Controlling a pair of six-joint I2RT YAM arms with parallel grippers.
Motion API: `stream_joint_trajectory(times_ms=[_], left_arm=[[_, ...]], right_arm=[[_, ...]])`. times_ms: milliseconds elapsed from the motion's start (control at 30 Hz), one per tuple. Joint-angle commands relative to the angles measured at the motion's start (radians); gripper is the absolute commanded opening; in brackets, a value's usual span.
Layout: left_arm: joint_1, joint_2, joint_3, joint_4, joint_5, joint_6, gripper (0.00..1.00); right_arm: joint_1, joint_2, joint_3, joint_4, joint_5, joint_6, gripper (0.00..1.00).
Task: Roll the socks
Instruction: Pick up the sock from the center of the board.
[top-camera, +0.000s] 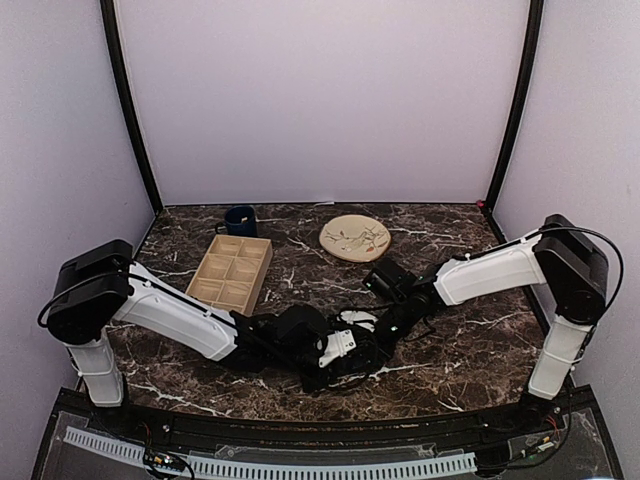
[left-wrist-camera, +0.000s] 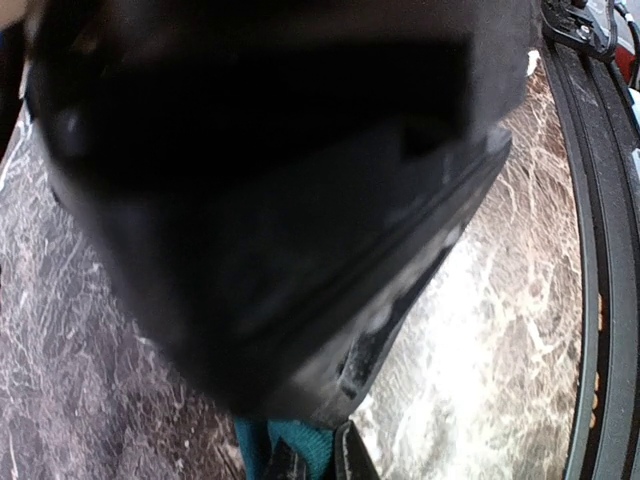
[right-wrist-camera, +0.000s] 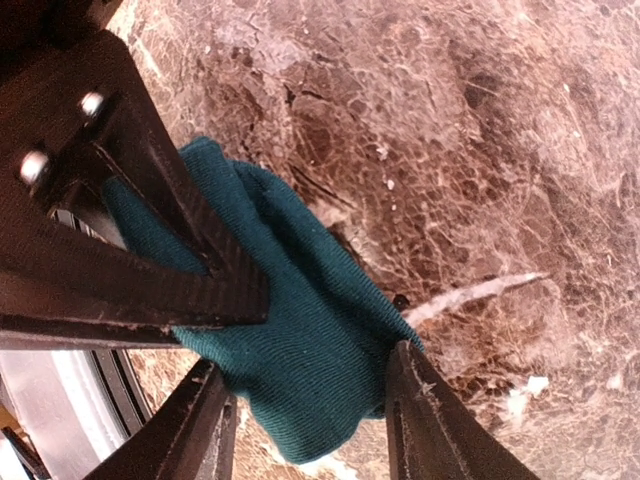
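Jaws of R gripper (right-wrist-camera: 308, 365) apart, teal sock (right-wrist-camera: 288, 300) btwn them.

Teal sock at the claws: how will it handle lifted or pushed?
Likely floppy: the teal sock lies bunched in soft folds, so it'd droop and unfold when lifted. On the glossy marble table it probably slides and crumples rather than rolls.

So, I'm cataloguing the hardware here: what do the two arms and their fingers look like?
Both match: the left arm and right arm have white shells with bulky black joint housings and thin black cables looping outside. The right arm's fingers are dark, flat, tapering blades; a woven-look plate carries two silver bolts.
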Motion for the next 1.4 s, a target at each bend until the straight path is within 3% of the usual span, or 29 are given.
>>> stream_joint_trajectory(times_ms=[0,200,1100,1367], left_arm=[[0.055,0.054,-0.107,-0.258,0.005,-0.040,0.00],[0.061,0.023,-0.122,-0.245,0.107,-0.011,0.02],[0.073,0.028,-0.126,-0.261,0.136,-0.031,0.00],[0.116,0.017,-0.104,-0.290,0.276,-0.064,0.00]], right_arm=[[0.030,0.002,-0.024,-0.065,-0.002,0.032,0.48],[0.025,0.019,-0.016,-0.047,0.021,0.053,0.49],[-0.095,-0.090,-0.113,0.040,0.035,0.156,0.52],[-0.133,-0.143,-0.136,0.086,0.103,0.225,0.52]])
